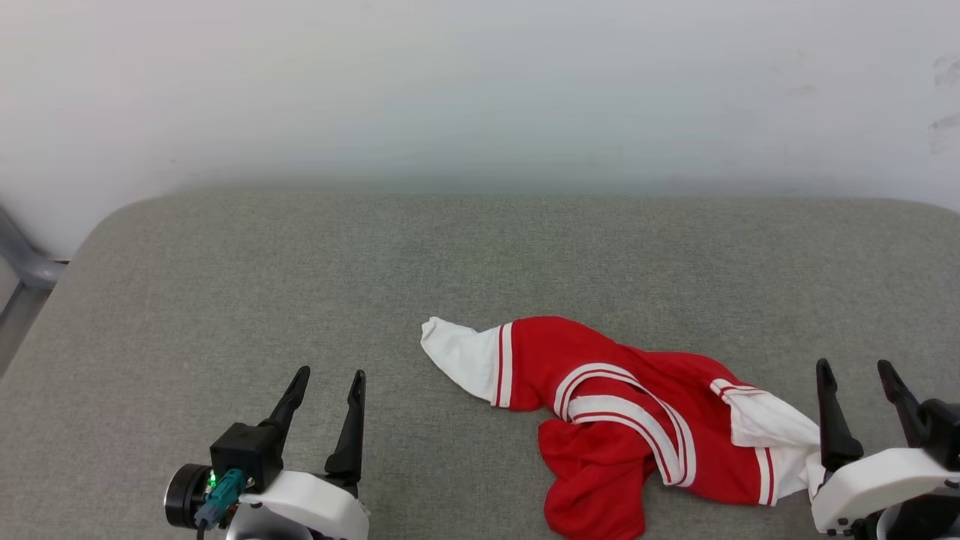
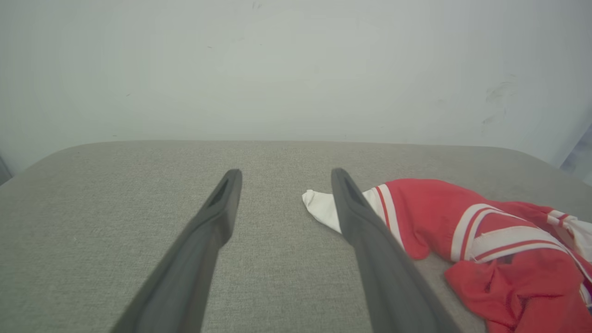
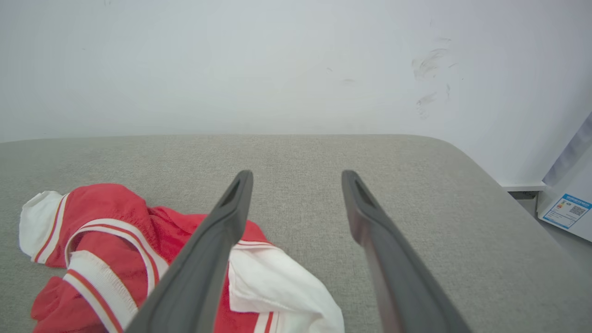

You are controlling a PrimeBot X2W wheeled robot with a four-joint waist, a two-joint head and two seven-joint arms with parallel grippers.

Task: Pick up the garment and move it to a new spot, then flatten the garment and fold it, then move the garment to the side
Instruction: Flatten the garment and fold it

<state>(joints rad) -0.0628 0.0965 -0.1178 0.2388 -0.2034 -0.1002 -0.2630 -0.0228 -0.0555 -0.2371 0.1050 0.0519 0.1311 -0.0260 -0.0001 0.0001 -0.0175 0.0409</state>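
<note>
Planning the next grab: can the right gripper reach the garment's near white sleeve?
Probably yes: the right gripper is open and empty; the garment lies right beside it, white sleeve nearest, nothing between.

The garment [image 1: 630,420] runs off the head view's bottom edge, one white sleeve end hidden behind the right gripper [image 1: 854,365]; right of the garment, a label [image 3: 565,211] has print unreadably small

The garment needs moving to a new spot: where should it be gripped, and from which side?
The garment lies crumpled; probably best pinch the bunched white sleeve at its right end with the right tool, coming from the right: it sits nearest that open tool.
</note>
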